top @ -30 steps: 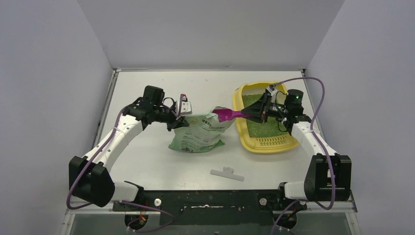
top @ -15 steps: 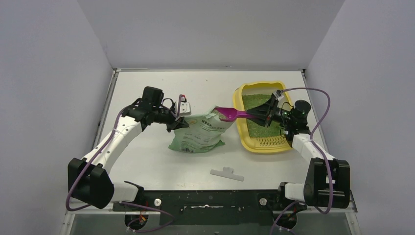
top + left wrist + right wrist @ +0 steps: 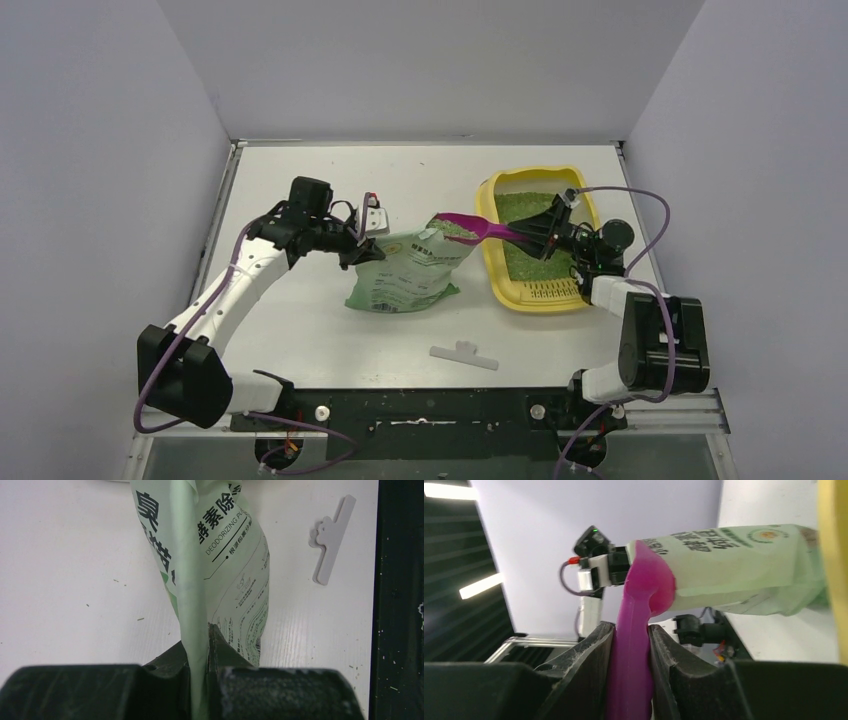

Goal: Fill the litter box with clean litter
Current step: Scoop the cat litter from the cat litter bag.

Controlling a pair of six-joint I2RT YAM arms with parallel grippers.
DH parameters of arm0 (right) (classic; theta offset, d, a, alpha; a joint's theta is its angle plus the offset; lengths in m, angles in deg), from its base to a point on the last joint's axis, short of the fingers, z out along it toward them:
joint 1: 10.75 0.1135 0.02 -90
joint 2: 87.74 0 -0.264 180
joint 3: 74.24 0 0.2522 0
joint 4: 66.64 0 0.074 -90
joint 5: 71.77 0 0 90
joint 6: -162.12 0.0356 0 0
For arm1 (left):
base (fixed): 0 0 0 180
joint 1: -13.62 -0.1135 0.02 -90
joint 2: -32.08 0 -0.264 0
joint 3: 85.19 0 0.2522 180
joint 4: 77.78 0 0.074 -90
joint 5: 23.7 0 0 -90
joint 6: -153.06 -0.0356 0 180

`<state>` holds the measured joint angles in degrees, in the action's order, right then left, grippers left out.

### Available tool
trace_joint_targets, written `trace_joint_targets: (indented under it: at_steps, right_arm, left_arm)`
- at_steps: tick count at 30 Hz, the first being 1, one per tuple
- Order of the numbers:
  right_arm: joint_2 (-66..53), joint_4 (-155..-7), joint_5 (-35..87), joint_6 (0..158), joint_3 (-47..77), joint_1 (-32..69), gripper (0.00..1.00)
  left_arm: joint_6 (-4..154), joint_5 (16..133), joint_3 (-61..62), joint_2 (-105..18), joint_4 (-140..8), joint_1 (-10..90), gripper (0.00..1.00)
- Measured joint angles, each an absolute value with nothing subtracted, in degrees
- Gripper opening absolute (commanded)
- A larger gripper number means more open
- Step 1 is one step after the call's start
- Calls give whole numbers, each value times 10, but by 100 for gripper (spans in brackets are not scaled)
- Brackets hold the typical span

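Litter [image 3: 522, 208] is showing only overhead, centre right. Your left gripper [image 3: 199, 634] is pinching the bag [image 3: 235, 580], right gripper [image 3: 631, 632] clamping the scoop [image 3: 646, 585].

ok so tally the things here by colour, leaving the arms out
yellow: 1, the litter box
green: 2, the bag and the clean litter
magenta: 1, the scoop
whitish: 1, the clip
total: 5
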<state>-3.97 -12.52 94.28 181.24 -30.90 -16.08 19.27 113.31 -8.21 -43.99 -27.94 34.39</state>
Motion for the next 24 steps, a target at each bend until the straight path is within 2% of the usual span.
trace_joint_targets:
  at_steps: [2, 4, 7, 10, 15, 24]
  right_arm:
    - [-54, -185, 940, 1765, -307, -160, 0]
    - [-90, -358, 926, 1652, -286, -147, 0]
    - [-117, -677, 879, 1433, -179, -106, 0]
    - [-136, -807, 874, 1323, -129, -108, 0]
    - [-175, -846, 904, 1307, -164, -153, 0]
    - [-223, -734, 908, 1423, -245, -163, 0]
  left_arm:
    - [193, 1133, -83, -440, -280, 344, 0]
    - [194, 1133, -83, -440, -280, 344, 0]
    - [194, 1134, -83, -440, -280, 344, 0]
    - [194, 1134, -83, -440, -281, 344, 0]
    - [193, 1139, -84, -440, -285, 350, 0]
    - [194, 1144, -93, -435, -291, 349, 0]
